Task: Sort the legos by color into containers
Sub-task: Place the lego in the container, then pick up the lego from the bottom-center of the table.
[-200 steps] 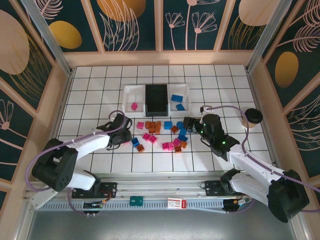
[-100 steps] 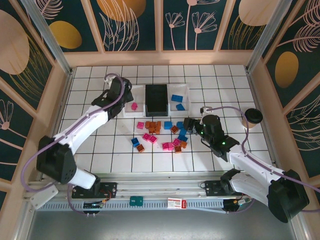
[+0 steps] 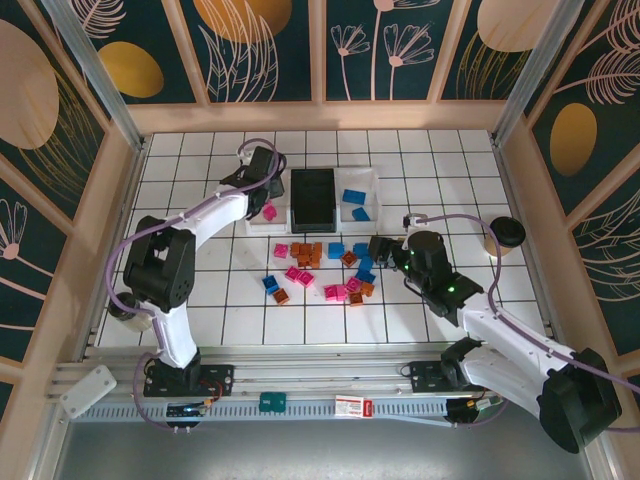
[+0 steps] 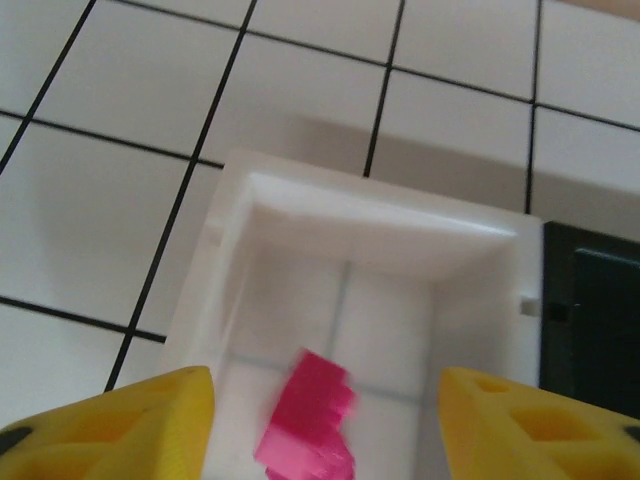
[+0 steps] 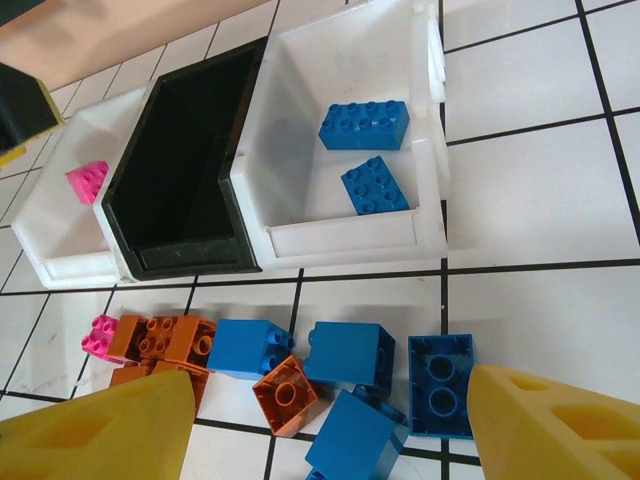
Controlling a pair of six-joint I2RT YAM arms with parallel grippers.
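Three containers stand in a row at the back: a left white bin (image 3: 256, 192), a black bin (image 3: 313, 197) and a right white bin (image 3: 370, 197). My left gripper (image 3: 264, 178) hangs open over the left white bin (image 4: 300, 215). A blurred magenta lego (image 4: 308, 420) shows between its fingers (image 4: 120, 425); I cannot tell whether it is resting. One magenta lego (image 5: 88, 181) lies in that bin. Two blue legos (image 5: 364, 124) lie in the right white bin (image 5: 345, 235). My right gripper (image 5: 330, 430) stands open above blue legos (image 5: 350, 355) and orange-brown legos (image 5: 285, 393) of the loose pile (image 3: 320, 270).
A round black cup (image 3: 506, 232) stands at the right, beside the wooden wall. The black bin (image 5: 185, 160) has nothing in it. Wooden walls close in the tiled floor on three sides. The right arm's cable (image 3: 470, 225) loops over the tiles.
My left arm has swung from the pile's left side up to the left white bin, and its gripper is now open. The right arm has hardly moved.
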